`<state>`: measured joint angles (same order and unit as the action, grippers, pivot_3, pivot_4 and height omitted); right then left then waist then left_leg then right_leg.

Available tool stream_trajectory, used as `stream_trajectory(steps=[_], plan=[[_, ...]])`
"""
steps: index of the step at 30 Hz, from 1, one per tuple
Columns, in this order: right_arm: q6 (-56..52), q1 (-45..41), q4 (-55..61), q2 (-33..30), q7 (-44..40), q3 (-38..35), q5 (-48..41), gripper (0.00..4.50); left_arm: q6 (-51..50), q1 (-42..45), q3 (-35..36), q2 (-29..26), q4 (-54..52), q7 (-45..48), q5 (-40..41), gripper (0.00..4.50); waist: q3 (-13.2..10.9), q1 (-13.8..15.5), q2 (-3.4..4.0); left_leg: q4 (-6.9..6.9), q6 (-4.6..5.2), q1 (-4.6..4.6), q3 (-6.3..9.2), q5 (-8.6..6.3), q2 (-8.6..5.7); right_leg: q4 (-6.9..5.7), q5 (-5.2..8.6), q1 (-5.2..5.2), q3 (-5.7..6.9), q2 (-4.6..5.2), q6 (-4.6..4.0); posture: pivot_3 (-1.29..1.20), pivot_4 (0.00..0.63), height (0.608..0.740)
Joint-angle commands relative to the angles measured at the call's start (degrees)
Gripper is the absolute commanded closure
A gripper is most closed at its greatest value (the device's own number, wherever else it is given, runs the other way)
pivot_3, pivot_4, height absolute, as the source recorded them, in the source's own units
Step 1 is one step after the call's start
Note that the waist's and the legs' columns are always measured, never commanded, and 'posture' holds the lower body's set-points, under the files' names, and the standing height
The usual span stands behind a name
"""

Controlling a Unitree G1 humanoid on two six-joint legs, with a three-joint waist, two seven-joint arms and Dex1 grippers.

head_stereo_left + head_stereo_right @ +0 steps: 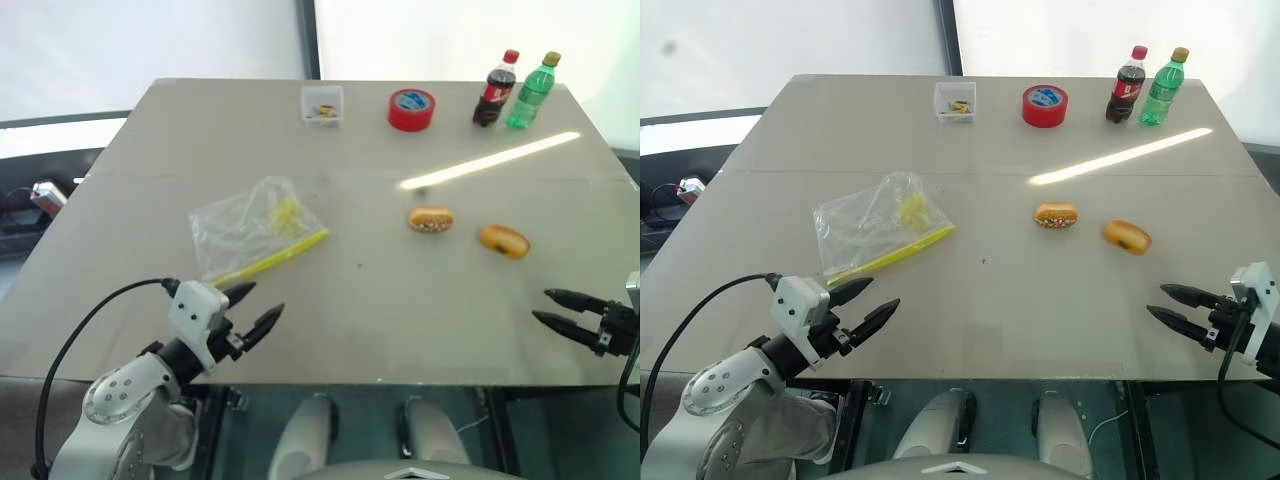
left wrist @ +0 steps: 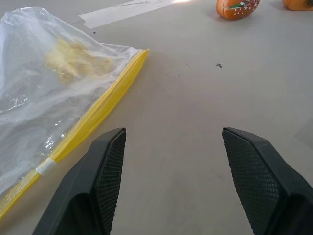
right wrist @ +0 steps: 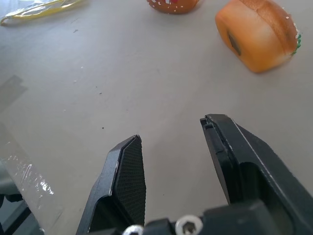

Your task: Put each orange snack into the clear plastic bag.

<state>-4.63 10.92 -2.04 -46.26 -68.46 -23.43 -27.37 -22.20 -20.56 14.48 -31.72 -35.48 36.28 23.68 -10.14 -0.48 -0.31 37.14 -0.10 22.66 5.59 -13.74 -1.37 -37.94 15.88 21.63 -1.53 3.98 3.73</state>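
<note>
Both hands, left hand [image 1: 260, 306] and right hand [image 1: 545, 306], gape empty; bottle labels [image 1: 494, 96] unreadable.

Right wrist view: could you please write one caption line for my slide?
Open right claw hovers above the table, empty, with two orange snacks lying ahead.
</note>
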Motion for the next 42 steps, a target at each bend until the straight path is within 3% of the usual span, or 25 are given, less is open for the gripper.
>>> stream_trajectory(steps=[1, 21, 25, 31, 37, 42], plan=[[0.7, -0.4, 0.5, 0.1, -0.3, -0.8, -0.9, 2.25, 0.8, -0.4, 0.6, 0.1, -0.8, 0.1, 0.6, 1.18, 0.0, 0.0, 0.0, 0.0, 0.0, 0.0, 0.0, 0.0, 0.0, 0.0, 0.0, 0.0, 0.0, 0.0, 0.0, 0.0, 0.15, 0.74], [2.7, -2.5, 2.0, 1.4, -0.7, 0.9, -0.8, 2.25, 1.0, 0.5, 1.3, -1.3, 0.8, 1.6, 0.9, 1.18, 0.0, -0.2, 0.0, 0.0, 0.0, -0.01, 0.0, 0.0, 0.0, 0.0, 0.0, 0.0, -0.01, 0.0, 0.0, 0.0, 0.15, 0.74], [3.2, -6.4, 9.0, 3.2, 1.8, 4.5, -0.3, 2.25, -3.4, 4.9, 7.1, -3.0, 4.8, 2.0, 6.7, 1.18, 0.0, -0.3, 0.01, 0.01, 0.0, -0.06, 0.02, 0.0, 0.07, -0.06, 0.0, 0.0, 0.01, -0.09, 0.0, 0.0, 0.15, 0.74], [4.6, -9.6, 16.8, 3.6, 3.1, 10.1, 2.1, 2.25, -18.6, 10.8, 20.0, -8.0, 12.2, 3.9, 28.5, 1.18, 0.0, -0.1, -0.02, 0.0, -0.01, -0.01, 0.17, 0.0, 0.17, -0.03, -0.03, 0.02, 0.08, -0.2, -0.04, 0.0, 0.15, 0.74], [5.7, -12.2, 19.1, 3.9, 5.4, 12.2, 4.4, 2.25, -25.0, 13.4, 25.0, -16.6, 27.3, 4.7, 28.2, 1.18, 0.0, -0.3, -0.01, -0.02, -0.02, -0.01, 0.2, 0.0, 0.12, -0.04, -0.03, 0.08, 0.1, -0.28, -0.05, 0.0, 0.15, 0.74], [6.2, -12.4, 17.9, 3.5, 5.9, 12.4, 5.1, 2.25, -26.6, 19.5, 23.6, -15.7, 36.3, 3.2, 28.5, 1.18, 0.0, -0.1, -0.05, 0.0, -0.03, -0.06, 0.19, 0.0, 0.17, -0.06, -0.03, 0.04, 0.08, -0.27, -0.06, 0.0, 0.15, 0.74]])
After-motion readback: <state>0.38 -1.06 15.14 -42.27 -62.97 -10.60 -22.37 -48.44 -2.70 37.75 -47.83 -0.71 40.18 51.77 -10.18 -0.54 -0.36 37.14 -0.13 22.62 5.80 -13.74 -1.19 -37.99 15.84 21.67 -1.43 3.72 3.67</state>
